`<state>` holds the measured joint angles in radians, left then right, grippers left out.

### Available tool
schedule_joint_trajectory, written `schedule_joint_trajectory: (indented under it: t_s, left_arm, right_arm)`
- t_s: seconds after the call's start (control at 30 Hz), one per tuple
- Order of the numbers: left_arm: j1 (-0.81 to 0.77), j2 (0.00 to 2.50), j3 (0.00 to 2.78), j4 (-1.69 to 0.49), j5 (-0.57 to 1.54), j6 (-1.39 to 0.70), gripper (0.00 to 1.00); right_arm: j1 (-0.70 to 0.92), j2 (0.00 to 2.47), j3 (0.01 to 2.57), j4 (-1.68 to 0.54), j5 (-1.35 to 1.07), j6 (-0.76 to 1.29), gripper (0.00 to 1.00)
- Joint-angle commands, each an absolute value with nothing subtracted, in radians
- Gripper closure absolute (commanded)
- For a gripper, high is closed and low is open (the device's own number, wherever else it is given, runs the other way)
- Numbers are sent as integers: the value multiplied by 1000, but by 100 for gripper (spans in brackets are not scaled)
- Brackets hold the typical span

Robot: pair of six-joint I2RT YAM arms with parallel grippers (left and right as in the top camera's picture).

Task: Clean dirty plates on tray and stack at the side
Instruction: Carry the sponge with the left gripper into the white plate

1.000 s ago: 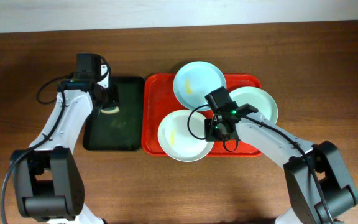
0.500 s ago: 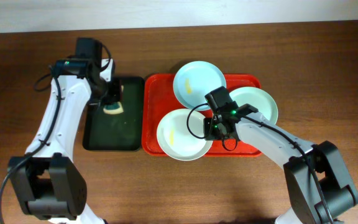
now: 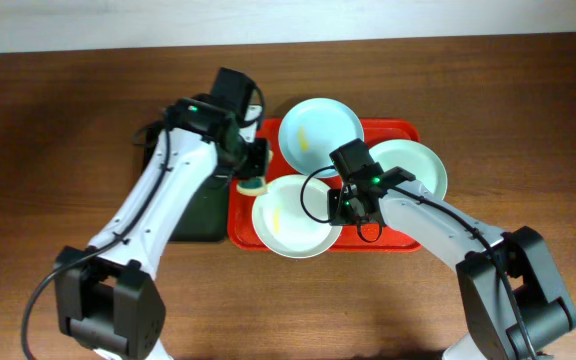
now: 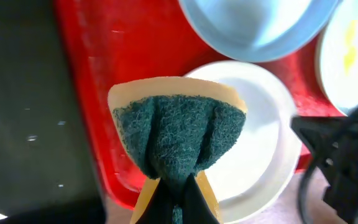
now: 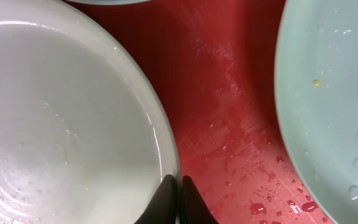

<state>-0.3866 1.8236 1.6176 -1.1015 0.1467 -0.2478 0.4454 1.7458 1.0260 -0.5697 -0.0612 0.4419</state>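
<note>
The red tray (image 3: 400,131) holds three plates: pale blue (image 3: 320,135) at the back, mint green (image 3: 416,165) on the right, and white (image 3: 290,222) at the front with a yellow smear. My left gripper (image 3: 251,172) is shut on a yellow sponge with a green scouring face (image 4: 179,140). It is over the tray's left part, by the white plate's (image 4: 263,143) far-left rim. My right gripper (image 3: 344,208) is shut on the white plate's right rim, and its closed fingertips (image 5: 179,185) pinch the rim (image 5: 166,143). The mint green plate (image 5: 334,93) lies just to the right.
A dark green-black tray (image 3: 183,215) lies left of the red tray, also seen in the left wrist view (image 4: 23,93). The red tray floor (image 5: 229,124) is wet with droplets. Brown table (image 3: 68,120) surrounds both trays. The right arm crosses the mint plate's left side.
My left arm has carried the sponge rightward from the dark tray to over the red tray beside the white plate. The right gripper has stayed on the white plate's rim.
</note>
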Motion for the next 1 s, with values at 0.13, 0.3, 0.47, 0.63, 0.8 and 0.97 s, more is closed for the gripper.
schedule_joint_trajectory:
  t_s: [0.13,0.3,0.47,0.63,0.8,0.97]
  left_arm:
    - [-417,1886,1620,-1096,158,-276,100]
    - [-417,1945,1620,-1093,158,-276,100]
    - [-418,1990,1619,-1093,157,-276,100]
    - [-418,2011,1618,-1093,158,-276,100]
    - [-422,2036,1618,-1102,158,-276,100]
    - [-424,2048,1618,-1117,157,-276,100]
  right_arm:
    - [451,1759,1009,-569,-118,446,96]
    - [432,1759,1009,-577,-186,446,91]
    - [386,1759,1009,-590,-255,446,96]
    - [368,1759,1009,-590,-297,446,95]
    - [368,1759,1009,-590,-303,447,96]
    - [368,1759,1009,-590,-303,447,96]
